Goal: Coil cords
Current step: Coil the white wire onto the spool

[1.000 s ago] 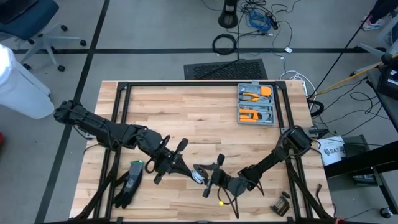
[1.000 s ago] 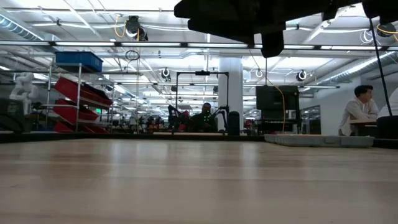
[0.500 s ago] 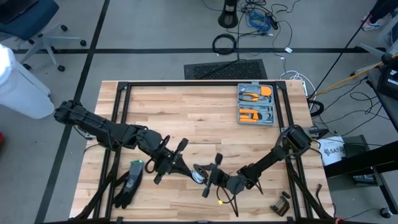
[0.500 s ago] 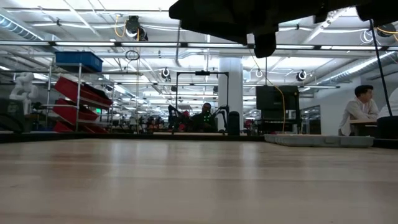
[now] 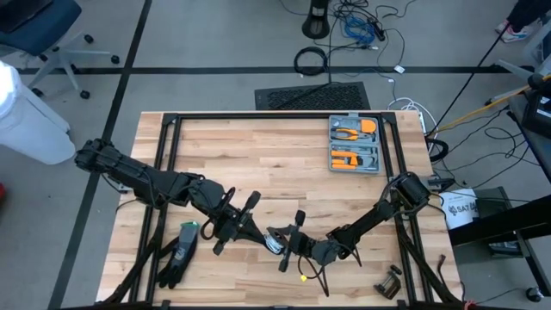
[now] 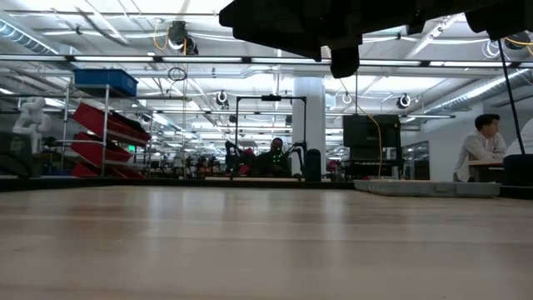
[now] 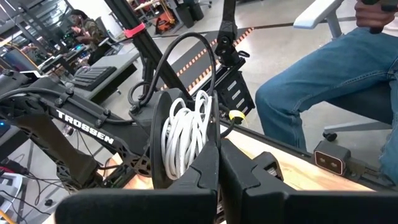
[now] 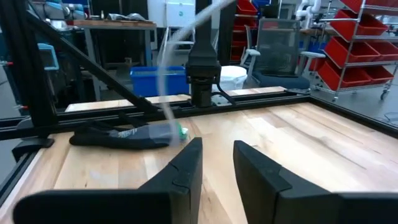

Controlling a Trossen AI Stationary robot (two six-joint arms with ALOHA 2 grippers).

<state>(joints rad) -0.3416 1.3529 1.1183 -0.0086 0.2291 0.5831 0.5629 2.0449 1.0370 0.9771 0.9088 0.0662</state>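
Since the earlier frame, the right gripper (image 5: pixel 293 244) has edged toward the left gripper (image 5: pixel 258 234) above the wooden tabletop (image 5: pixel 284 172). Left wrist view: narrow fingers (image 7: pixel 208 177) clamp the thin white coiled cord (image 7: pixel 183 134). Right wrist view: its fingers (image 8: pixel 186 171) stand part-open, a blurred cord strand beyond them. Risk, judged: a tug could spill the loops.

A grey tool case (image 5: pixel 355 145) w/ orange-handled pliers is seen at the far right of the wooden table (image 5: pixel 258 164). A black glove (image 5: pixel 178 255) is laid at the near left edge; a small dark clamp-like item (image 5: pixel 390 282) near the front right corner. A black floor mat (image 5: pixel 312 96) and a coiled black cable (image 5: pixel 311 60) are seen beyond the table. A seated person (image 6: pixel 480 147) is visible in the bkgd.
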